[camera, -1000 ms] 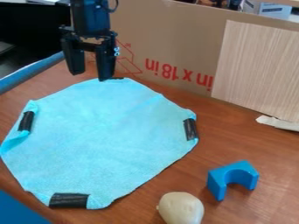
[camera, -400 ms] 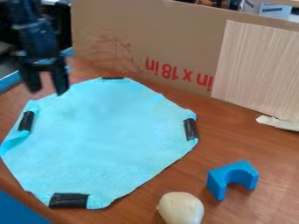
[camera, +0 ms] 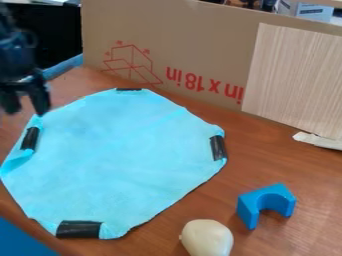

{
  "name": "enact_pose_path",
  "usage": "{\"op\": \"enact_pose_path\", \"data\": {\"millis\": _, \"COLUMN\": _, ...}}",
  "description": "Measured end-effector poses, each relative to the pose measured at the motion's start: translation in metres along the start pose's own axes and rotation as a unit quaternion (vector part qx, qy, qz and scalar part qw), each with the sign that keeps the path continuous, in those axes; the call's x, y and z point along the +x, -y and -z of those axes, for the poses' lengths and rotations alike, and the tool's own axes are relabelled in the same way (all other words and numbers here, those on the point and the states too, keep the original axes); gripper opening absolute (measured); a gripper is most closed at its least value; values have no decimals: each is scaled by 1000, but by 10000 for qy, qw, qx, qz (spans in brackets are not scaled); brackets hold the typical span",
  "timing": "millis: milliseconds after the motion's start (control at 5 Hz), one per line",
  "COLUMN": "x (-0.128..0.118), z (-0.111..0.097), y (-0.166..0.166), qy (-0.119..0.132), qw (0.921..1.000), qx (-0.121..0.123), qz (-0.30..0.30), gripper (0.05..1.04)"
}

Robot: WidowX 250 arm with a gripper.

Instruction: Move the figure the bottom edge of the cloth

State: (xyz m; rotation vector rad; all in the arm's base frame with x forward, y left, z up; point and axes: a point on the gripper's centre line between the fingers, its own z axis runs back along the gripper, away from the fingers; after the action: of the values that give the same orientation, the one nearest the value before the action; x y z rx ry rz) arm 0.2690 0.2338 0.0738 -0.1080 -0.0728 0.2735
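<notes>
Figure = likely the blue arch block (camera: pixel 252 204), lower right of frame, on the table (camera: pixel 267 162), well apart from the cloth (camera: pixel 123 160). Looks rigid, probably light plastic or foam, not fragile; smooth faces may slip a bit. Best hold: across one leg, or the solid part over the arch, pads flat on parallel faces; a grab on a corner would likely twist it. Pale rounded object (camera: pixel 207 240) near it at bottom edge of frame, could get bumped. Cloth looks soft and thin, may ruck up if block drags; set down from above by the black tape (camera: pixel 79 229) at its bottom edge. Gripper (camera: pixel 25 112) upper left, fingers spread wide, nothing held, by cloth's upper left side. Cardboard (camera: pixel 194 40) behind, wood-grain panel (camera: pixel 294 75) upper right
</notes>
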Motion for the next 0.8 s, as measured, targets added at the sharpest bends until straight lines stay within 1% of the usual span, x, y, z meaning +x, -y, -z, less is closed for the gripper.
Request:
{"op": "enact_pose_path", "data": {"millis": 200, "x": 1, "z": -10, "y": -33, "qy": 36, "qw": 9999, "qx": 132, "qz": -60, "gripper": 1001}}
{"op": "enact_pose_path", "data": {"millis": 400, "x": 3, "z": -21, "y": -65, "qy": -12, "qw": 9999, "qx": -50, "qz": -137, "gripper": 1001}}
{"op": "enact_pose_path", "data": {"millis": 600, "x": -9, "z": -31, "y": -92, "qy": -76, "qw": 9995, "qx": -74, "qz": -299, "gripper": 1001}}
{"op": "enact_pose_path", "data": {"millis": 800, "x": -17, "z": -23, "y": -101, "qy": -203, "qw": 9994, "qx": 147, "qz": -250, "gripper": 1001}}
